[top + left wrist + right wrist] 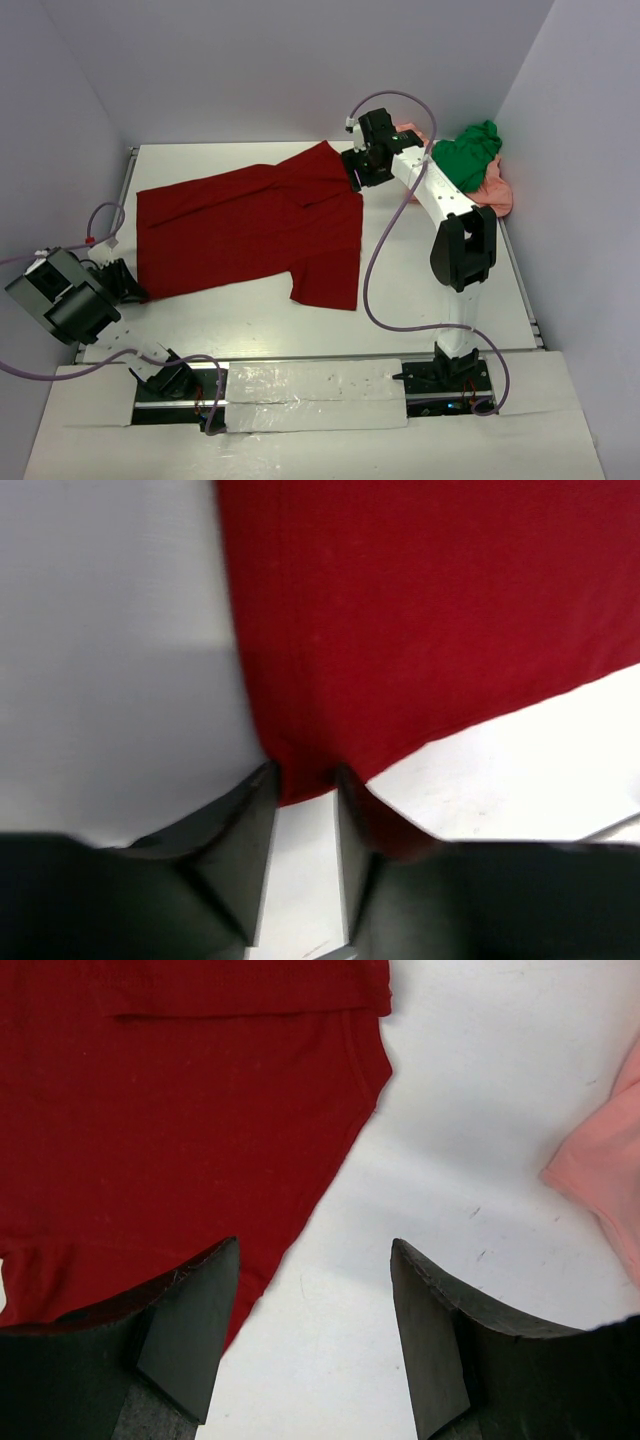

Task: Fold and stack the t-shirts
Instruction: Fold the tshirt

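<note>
Lying spread across worktop [430, 290], centre to 9 o'clock: dark red t-shirt [250, 225]. Green t-shirt [468, 152] bunching atop pink t-shirt [497, 193] at 2 o'clock, just beside right arm. Left gripper [305, 776] at 8 o'clock, jaws standing narrow, red corner sitting between them; firm pinch or not, cannot tell. Right gripper [314, 1260] at 1 o'clock gaping wide, holding nothing, hovering over red edge. Right wrist view showing pink cloth near that gripper.

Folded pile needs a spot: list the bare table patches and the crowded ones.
Free: the white table strip between the dark red cloth t-shirt and the arm bases, and the far strip behind it. Crowded: far-right corner, bright green cloth t-shirt and salmon-pink t-shirt heaped beside the right arm; left gripper at the red shirt's near-left corner.
</note>
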